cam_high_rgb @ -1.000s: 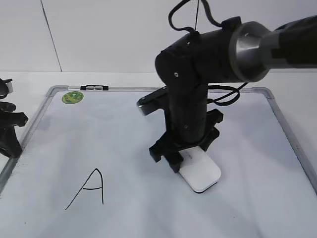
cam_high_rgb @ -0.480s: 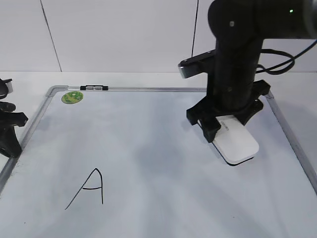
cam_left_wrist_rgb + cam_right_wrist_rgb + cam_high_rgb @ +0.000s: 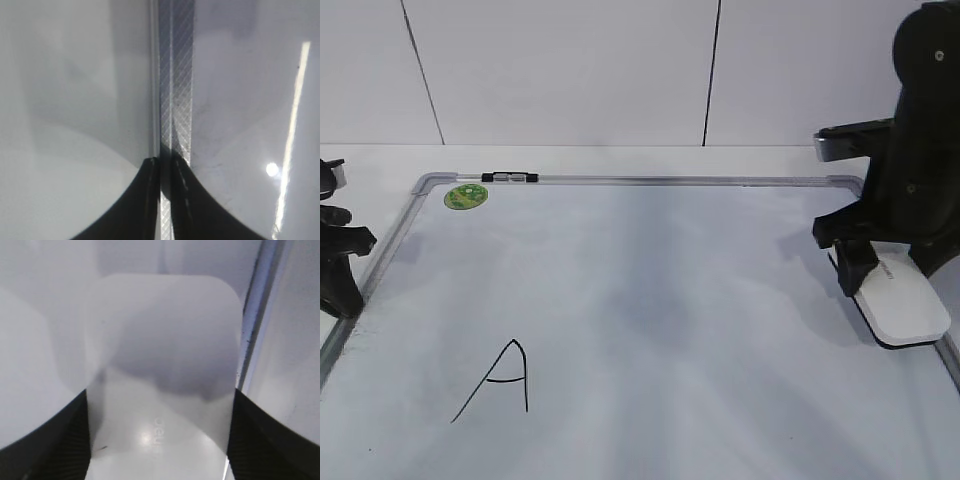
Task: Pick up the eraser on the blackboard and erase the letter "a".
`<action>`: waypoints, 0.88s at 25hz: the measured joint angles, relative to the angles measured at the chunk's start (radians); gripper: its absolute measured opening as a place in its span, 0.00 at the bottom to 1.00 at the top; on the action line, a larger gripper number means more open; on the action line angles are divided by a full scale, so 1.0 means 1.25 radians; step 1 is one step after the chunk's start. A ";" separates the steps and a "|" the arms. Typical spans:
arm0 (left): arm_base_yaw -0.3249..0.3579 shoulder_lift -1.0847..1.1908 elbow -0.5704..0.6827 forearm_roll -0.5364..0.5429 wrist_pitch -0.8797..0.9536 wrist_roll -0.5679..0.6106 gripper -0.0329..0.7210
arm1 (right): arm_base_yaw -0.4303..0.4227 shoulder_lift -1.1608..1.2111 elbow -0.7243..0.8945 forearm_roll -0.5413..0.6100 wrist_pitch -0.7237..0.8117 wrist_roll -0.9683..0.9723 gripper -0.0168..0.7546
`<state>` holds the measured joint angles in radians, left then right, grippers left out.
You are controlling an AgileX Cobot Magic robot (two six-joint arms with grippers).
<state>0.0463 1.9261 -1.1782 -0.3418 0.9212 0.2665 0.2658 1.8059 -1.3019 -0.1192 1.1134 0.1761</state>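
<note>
The right gripper [image 3: 892, 280] is clamped on the eraser [image 3: 901, 303] at the board's [image 3: 650, 181] right edge – no small "a" shows, only a capital A [image 3: 498, 382] – so erasing looks finished, setting down next

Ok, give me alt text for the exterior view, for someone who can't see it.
The right arm's tool grips a white eraser at the right edge of a framed whiteboard. A black capital A sits lower left, a green sticker upper left, and the left arm's tool rests by the left frame.
</note>
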 joint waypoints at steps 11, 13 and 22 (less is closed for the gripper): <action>0.000 0.000 0.000 0.000 0.000 0.000 0.10 | -0.100 -0.001 0.036 0.017 -0.098 0.018 0.76; 0.000 0.000 0.000 0.000 0.000 0.000 0.10 | -0.100 -0.001 0.036 0.019 -0.104 0.019 0.76; 0.000 0.000 0.000 0.000 0.000 0.000 0.10 | -0.100 0.019 0.036 0.020 -0.086 0.021 0.76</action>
<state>0.0463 1.9261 -1.1782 -0.3418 0.9212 0.2665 0.1412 1.8301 -1.2574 -0.0937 1.0061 0.2023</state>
